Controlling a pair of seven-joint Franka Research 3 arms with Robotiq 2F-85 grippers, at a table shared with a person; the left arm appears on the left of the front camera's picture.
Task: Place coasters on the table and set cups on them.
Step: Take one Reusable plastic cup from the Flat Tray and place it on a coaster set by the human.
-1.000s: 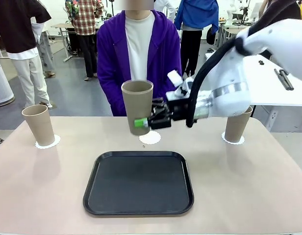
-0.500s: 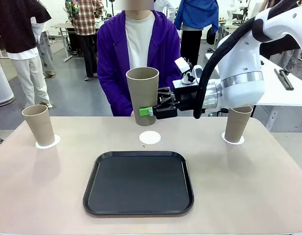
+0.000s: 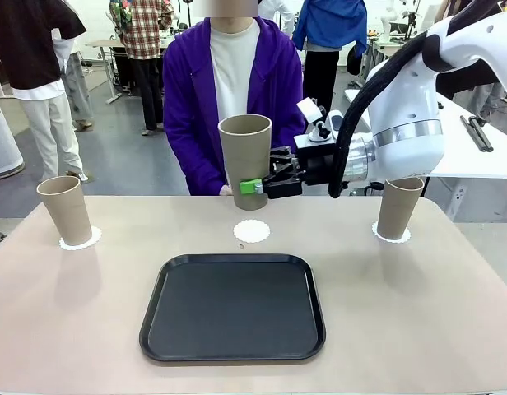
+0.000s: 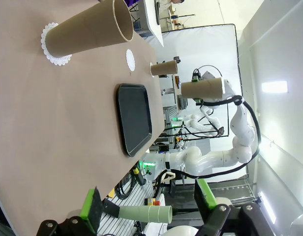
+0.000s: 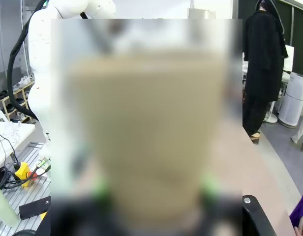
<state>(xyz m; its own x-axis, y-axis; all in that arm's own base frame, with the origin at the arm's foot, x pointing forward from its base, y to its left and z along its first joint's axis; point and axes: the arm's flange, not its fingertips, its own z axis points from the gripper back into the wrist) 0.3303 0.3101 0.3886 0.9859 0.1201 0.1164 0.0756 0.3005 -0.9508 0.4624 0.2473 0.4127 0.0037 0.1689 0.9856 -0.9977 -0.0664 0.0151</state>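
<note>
From the front I see my right gripper [image 3: 255,186] clamped on the lower part of one upright cup [image 3: 246,160], holding it in the air above the bare middle coaster [image 3: 252,231] — the cup clear of the table [image 3: 418,313] and in front of the person [image 3: 234,90] in the purple jacket. The other two cups — one at far left [image 3: 65,210], one at far right [image 3: 399,207] — each stand on a coaster [image 3: 79,240], and a black tray [image 3: 233,307] lies on the near side of the middle coaster. In the left wrist view my left gripper [image 4: 149,210] has its fingers spread apart, holding nothing.
</note>
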